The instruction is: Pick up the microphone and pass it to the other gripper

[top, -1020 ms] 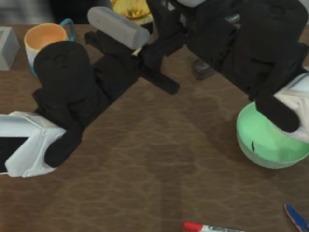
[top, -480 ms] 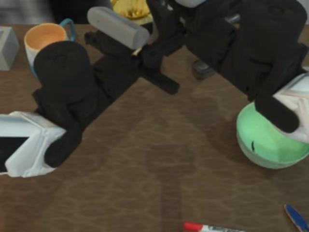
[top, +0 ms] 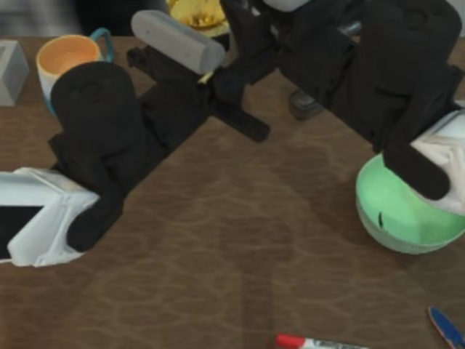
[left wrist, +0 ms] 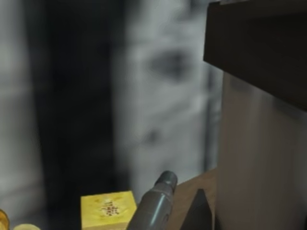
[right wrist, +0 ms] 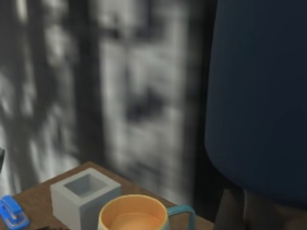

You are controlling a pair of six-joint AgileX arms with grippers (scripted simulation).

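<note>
1. the microphone [top: 178, 40] is held above the far part of the counter [top: 240, 240], left of centre; the left gripper's grey bar is seen from above, slanting from far left to nearer right.
2. in the left wrist view the handle [left wrist: 261, 158] fills the frame close to the camera; in the right wrist view the dark navy head [right wrist: 259, 96] does the same.
3. the left gripper [top: 156, 69] lies under its own grey bar in the top view; whether its fingers are clenched cannot be told.
4. the right gripper [top: 225, 83] meets the left gripper's front from the right; the state of its fingers cannot be told either.
5. an orange-lined mug [top: 69, 58] with a blue handle stands at far left, just beside the left arm; a grey open box [right wrist: 84, 196] is beyond it.
6. a green bowl [top: 399, 218] sits at the right edge, partly covered by the right arm.
7. a red marker [top: 312, 342] lies at the near edge; a yellow box [left wrist: 108, 210] is noted beside a grey drill [left wrist: 153, 206].
</note>
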